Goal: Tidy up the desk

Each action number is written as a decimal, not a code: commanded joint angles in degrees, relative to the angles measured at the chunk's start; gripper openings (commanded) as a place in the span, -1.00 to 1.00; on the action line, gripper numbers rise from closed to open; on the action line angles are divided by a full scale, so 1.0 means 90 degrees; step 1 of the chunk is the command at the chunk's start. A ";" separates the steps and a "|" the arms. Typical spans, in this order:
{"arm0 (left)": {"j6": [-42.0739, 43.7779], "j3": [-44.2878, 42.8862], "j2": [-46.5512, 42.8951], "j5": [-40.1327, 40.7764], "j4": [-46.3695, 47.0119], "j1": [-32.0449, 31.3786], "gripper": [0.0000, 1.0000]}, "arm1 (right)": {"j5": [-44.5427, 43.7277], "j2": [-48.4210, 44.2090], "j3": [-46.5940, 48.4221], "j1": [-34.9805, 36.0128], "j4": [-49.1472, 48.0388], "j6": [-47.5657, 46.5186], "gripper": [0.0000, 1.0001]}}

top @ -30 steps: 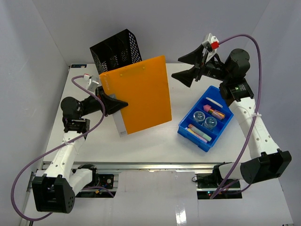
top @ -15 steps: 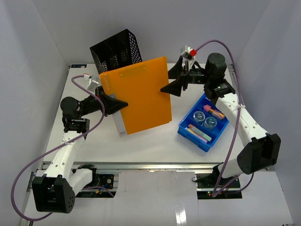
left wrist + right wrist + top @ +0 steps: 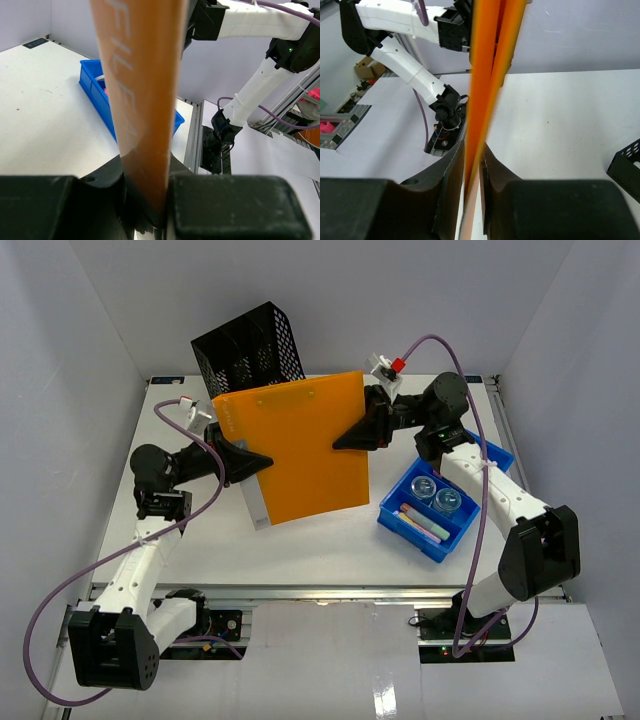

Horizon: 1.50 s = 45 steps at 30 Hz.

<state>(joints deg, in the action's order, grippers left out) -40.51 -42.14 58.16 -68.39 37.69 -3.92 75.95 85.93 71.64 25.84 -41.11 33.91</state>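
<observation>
An orange file folder (image 3: 300, 445) is held upright above the white desk (image 3: 320, 540), between the two arms. My left gripper (image 3: 250, 462) is shut on its left edge; in the left wrist view the folder (image 3: 145, 75) rises straight out of the closed jaws (image 3: 150, 200). My right gripper (image 3: 345, 440) has its jaws closed on the folder's right edge, and the right wrist view shows the orange sheets (image 3: 492, 60) pinched between the two fingers (image 3: 472, 170). A pale sheet edge (image 3: 256, 505) shows at the folder's lower left corner.
A black mesh file holder (image 3: 248, 348) stands at the back left, just behind the folder, and its corner (image 3: 626, 167) shows in the right wrist view. A blue bin (image 3: 408, 537) with pens and small jars sits at the right, under the right arm. Grey walls close in the desk.
The right arm swung left from the back right to the folder's right edge, and its wide-open jaws closed on that edge. The left arm and the folder stayed put.
</observation>
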 commanded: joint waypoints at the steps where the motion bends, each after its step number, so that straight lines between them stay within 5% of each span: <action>1: 0.0210 -0.0255 0.0077 0.0077 0.0016 -0.0004 -1.00 | 0.0318 -0.0017 0.0029 0.0096 -0.0843 0.0483 -0.60; 5: 0.0363 -0.0350 0.0105 0.0107 -0.0238 -0.0004 -1.00 | 0.0388 0.0022 0.0082 0.0112 -0.0684 0.0418 -0.84; 11: 0.0754 -0.0548 0.0045 0.0194 -0.0765 -0.0004 -1.00 | 0.0201 -0.0127 0.0057 0.0117 -0.0150 -0.0018 -0.85; 13: 0.0848 -0.0597 -0.0032 0.0184 -0.0950 -0.0004 -1.00 | -0.0152 -0.0230 0.0286 0.0125 0.1412 -0.1145 -0.54; 16: 0.0991 -0.0664 -0.0123 0.0179 -0.1161 -0.0004 -1.00 | -0.0823 -0.0311 0.1007 0.0191 0.3992 -0.3424 0.23; 25: 0.1529 -0.0946 -0.0306 0.0313 -0.1861 0.0006 -1.00 | -0.0784 -0.0641 0.0927 0.0219 0.4197 -0.4317 0.91; 28: 0.1619 -0.1021 -0.0310 0.0342 -0.2011 0.0006 -1.00 | -0.0634 -0.0606 0.0971 0.0215 0.4189 -0.4289 0.76; 33: 0.1725 -0.1076 -0.0285 0.0378 -0.2144 0.0006 -1.00 | -0.0281 -0.0487 0.1072 0.0215 0.3934 -0.3916 -0.24; 37: 0.1796 -0.1109 -0.0232 0.0411 -0.2216 0.0006 -1.00 | -0.0246 -0.0505 0.1074 0.0215 0.3845 -0.3816 -0.84; 43: 0.1815 -0.1148 -0.0193 0.0451 -0.2245 0.0006 -0.95 | -0.0334 -0.0573 0.1006 0.0215 0.3806 -0.3621 -0.85; 44: 0.1815 -0.1148 -0.0213 0.0501 -0.2274 0.0006 -0.80 | -0.0364 -0.0573 0.1015 0.0215 0.3806 -0.3630 -0.85; 45: 0.1825 -0.1120 -0.0270 0.0642 -0.2284 0.0006 -0.45 | -0.0430 -0.0564 0.1044 0.0215 0.3806 -0.3612 -0.85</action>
<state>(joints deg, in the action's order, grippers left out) -25.02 -49.69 56.77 -66.85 17.13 -4.10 70.81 81.87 79.05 27.49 -4.67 0.03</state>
